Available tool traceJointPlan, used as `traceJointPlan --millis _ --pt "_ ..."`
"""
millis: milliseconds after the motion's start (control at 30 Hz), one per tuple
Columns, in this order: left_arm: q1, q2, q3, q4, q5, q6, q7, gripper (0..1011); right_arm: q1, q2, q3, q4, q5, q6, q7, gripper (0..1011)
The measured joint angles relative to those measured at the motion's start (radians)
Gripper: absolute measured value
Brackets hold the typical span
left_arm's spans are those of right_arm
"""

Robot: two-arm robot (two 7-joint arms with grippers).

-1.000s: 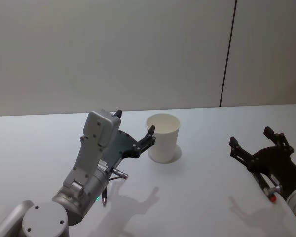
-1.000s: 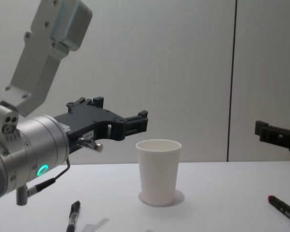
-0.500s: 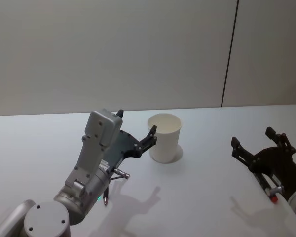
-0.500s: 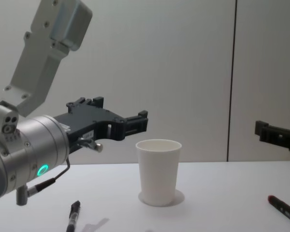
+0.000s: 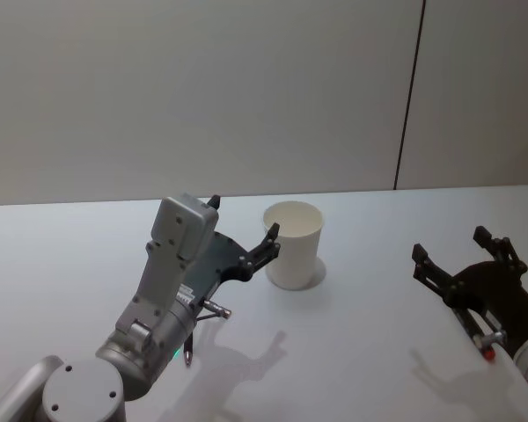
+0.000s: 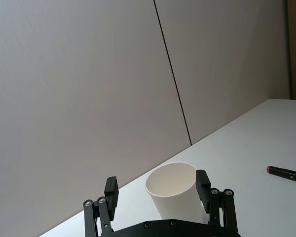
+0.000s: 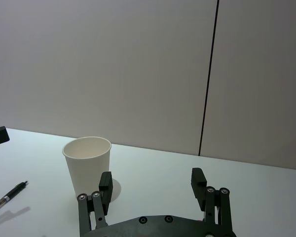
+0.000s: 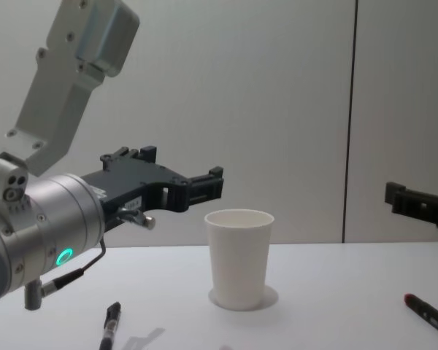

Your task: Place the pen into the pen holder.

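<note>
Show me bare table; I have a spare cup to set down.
Bare: the table between the pen holder and the right gripper, and before the holder. Crowded: its left, with left gripper and black pen; red-tipped pen far right.

white pen holder (image 5: 292,244), black pen (image 8: 111,325), red-tipped black marker (image 8: 428,314).
</note>
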Motion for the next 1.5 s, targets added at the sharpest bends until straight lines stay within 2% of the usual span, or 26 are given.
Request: traceJointPlan --millis 300,533,867,1367,1500 --pt "0.000 0.000 0.000 0.000 0.000 0.000 0.000 1000 0.001 -0.002 0.000 -0.001 0.000 0.004 -0.003 1002" --pt "0.000 0.000 0.000 0.000 0.000 0.000 0.000 1000 0.009 -0.009 0.002 -0.010 0.006 0.047 -0.017 1002" --pt "0.000 0.000 0.000 0.000 0.000 0.000 0.000 1000 0.040 -0.020 0.012 -0.026 0.035 0.171 -0.027 1002" --pt "0.000 0.000 0.000 0.000 0.000 0.000 0.000 1000 0.114 -0.025 0.039 -0.022 0.106 0.428 -0.019 1002" --pt "0.000 0.000 0.000 0.000 0.000 0.000 0.000 1000 0.133 -0.026 0.043 -0.012 0.114 0.472 -0.012 1002"
